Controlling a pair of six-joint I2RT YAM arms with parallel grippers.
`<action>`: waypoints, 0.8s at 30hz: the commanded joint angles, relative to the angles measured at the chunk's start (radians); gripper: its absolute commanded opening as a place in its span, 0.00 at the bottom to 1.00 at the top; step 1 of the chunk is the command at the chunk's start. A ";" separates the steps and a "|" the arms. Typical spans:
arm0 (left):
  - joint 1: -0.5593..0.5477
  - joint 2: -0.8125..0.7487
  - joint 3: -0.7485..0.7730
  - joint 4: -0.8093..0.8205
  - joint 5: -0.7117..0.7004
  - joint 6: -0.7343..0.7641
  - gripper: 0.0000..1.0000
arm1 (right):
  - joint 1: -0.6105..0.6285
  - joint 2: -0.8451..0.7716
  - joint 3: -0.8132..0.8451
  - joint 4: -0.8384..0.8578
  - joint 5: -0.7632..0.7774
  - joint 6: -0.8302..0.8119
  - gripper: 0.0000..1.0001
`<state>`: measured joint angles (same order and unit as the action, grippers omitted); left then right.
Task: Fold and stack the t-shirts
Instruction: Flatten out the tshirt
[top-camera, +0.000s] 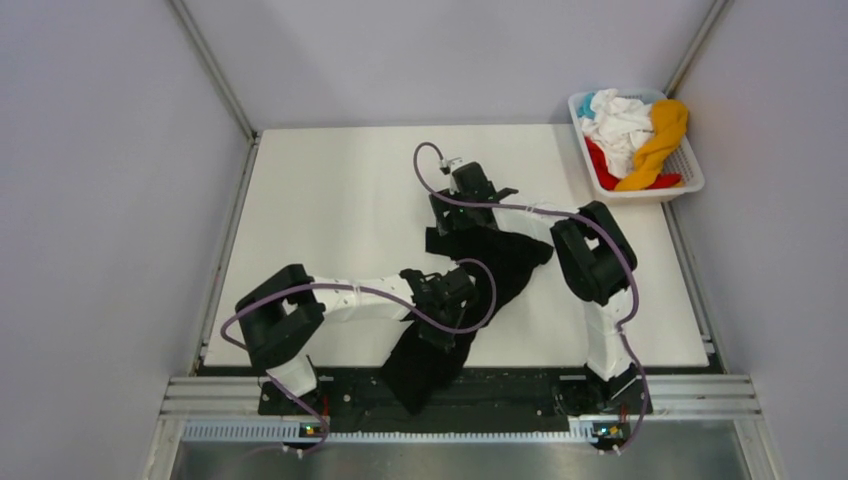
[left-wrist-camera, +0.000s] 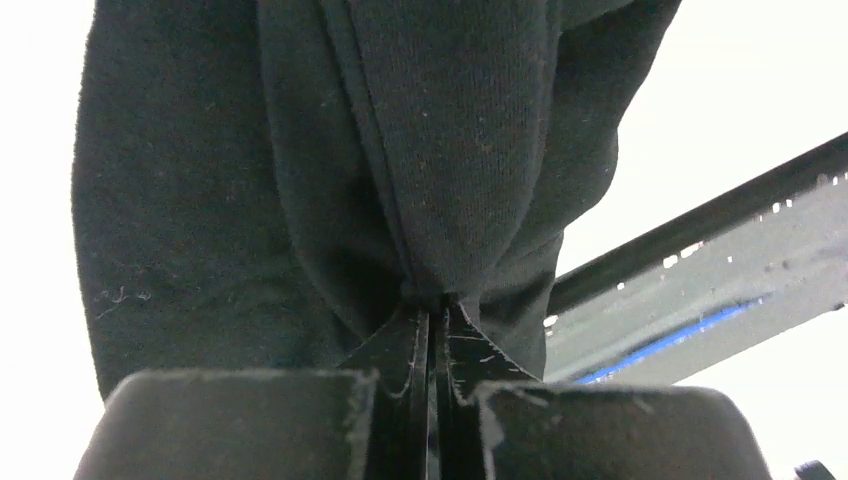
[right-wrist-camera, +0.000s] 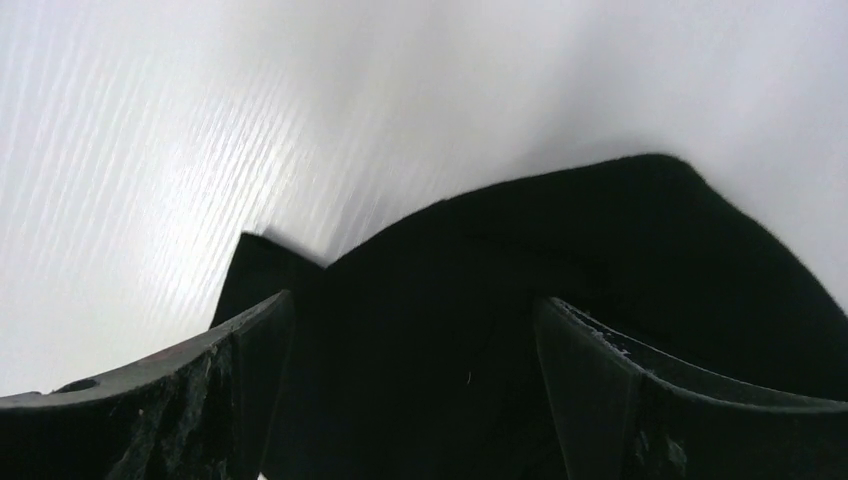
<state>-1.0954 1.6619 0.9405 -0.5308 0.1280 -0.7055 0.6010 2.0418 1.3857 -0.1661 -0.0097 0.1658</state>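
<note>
Between the clenched jaws of the left gripper (left-wrist-camera: 432, 305), a pinch of the black t-shirt (left-wrist-camera: 450, 150) is grasped tight. The two dark fingers meet with only a sliver of cloth between them, and the fabric gathers to a point right at their tips. From that pinch the cloth fans away from the jaws in soft, rounded folds, with a stitched seam running down toward the tips. Its knit is fine and matte, flecked with pale lint. To the right of the jaws, past the cloth, a dark rail (left-wrist-camera: 700, 215) crosses on a slant.

From above, the shirt is a long crumpled shape on the white table (top-camera: 330, 200). One end hangs over the near edge below the left jaws, and the other reaches up to the right gripper (right-wrist-camera: 412, 300).

The right gripper's jaws are released and stand wide apart, straddling a broad, rounded edge of the same shirt. The cloth lies between and under the two scuffed fingers; whether they touch it I cannot tell. Beyond their tips the table shows a fine streaked grain.

Well to the right of both grippers, a white slatted plastic basket (top-camera: 690, 165) holds a rumpled heap: a light blue t-shirt (top-camera: 588, 103), a white t-shirt (top-camera: 620, 120), a red t-shirt (top-camera: 600, 165) and an orange-yellow t-shirt (top-camera: 660, 140).
</note>
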 joint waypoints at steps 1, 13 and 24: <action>0.039 0.005 0.084 -0.079 -0.244 0.010 0.00 | -0.001 0.073 0.081 -0.043 0.107 0.009 0.86; 0.293 -0.244 0.017 -0.121 -0.434 0.050 0.00 | -0.040 0.071 0.166 -0.015 0.380 0.058 0.00; 0.365 -0.551 0.220 -0.156 -0.894 0.131 0.00 | -0.112 -0.535 0.061 0.157 0.308 0.038 0.00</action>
<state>-0.7494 1.2510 1.0653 -0.7189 -0.5484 -0.6487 0.5068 1.7626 1.4216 -0.1356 0.3111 0.2031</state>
